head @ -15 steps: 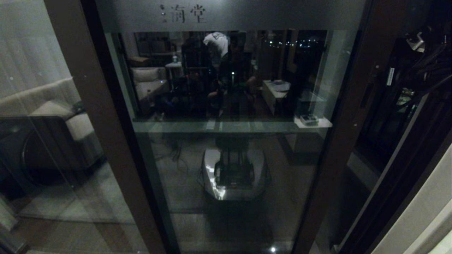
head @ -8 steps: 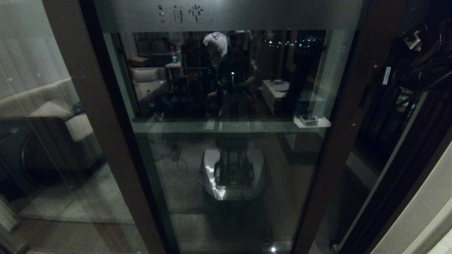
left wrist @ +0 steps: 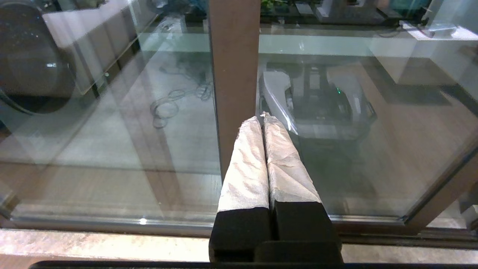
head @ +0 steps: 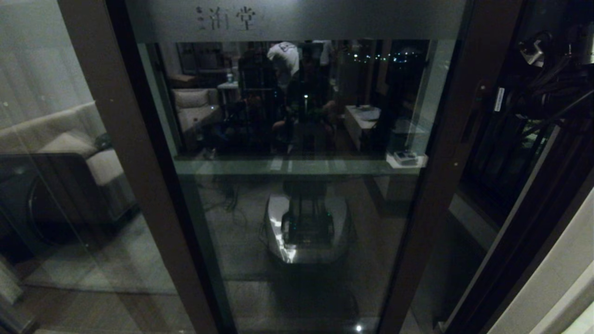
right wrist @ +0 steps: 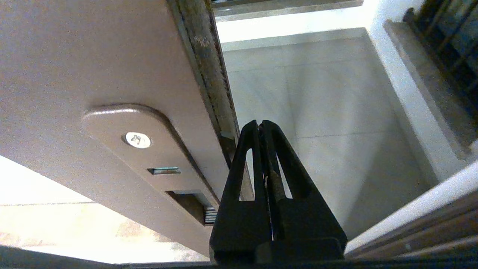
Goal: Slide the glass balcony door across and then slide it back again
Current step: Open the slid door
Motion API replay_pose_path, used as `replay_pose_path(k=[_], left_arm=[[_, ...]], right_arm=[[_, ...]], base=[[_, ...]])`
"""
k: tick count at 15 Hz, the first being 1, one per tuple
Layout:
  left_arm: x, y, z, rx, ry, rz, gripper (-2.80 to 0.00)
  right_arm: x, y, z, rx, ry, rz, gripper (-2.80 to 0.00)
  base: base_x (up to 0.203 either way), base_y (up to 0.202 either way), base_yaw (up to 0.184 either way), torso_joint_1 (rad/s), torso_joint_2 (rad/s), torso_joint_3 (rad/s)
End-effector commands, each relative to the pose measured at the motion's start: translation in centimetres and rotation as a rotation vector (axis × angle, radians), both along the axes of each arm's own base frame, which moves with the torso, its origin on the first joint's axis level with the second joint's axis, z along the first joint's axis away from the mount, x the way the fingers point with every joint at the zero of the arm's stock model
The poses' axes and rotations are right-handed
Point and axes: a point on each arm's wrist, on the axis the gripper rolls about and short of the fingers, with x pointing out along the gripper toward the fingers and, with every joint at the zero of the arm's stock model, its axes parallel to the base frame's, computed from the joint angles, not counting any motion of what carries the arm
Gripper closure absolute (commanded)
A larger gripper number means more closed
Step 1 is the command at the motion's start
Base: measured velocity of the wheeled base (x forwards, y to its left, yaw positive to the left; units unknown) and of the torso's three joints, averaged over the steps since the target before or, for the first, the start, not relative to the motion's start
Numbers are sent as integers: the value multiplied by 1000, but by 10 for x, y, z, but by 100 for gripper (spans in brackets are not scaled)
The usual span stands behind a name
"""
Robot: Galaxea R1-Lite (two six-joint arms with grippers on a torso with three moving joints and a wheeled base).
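Pressing door edge: right gripper [right wrist: 260, 123] closed | glass balcony door [head: 297, 185] part-open, gap right | left gripper [left wrist: 263, 117] closed, parked

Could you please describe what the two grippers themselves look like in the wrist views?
The left gripper has two long tapered fingers wrapped in whitish crinkled tape over black bases. The right gripper is bare black, its fingers narrowing to points, each with a long triangular cut-out.

left end effector [left wrist: 263, 116] closed, before brown door frame upright [left wrist: 233, 74].
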Motion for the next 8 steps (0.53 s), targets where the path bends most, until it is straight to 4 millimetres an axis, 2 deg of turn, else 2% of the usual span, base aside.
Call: replay_pose_path(k=[1,8], left_arm=[[0,0,0,0,1,1,0],[0,0,0,0,-1,1,0]], right_arm=[[-1,5,2,8,-4,4,0],[-4,20,5,18,-9,40,0]], base=[[0,0,0,0,0,0],[0,0,0,0,0,0]])
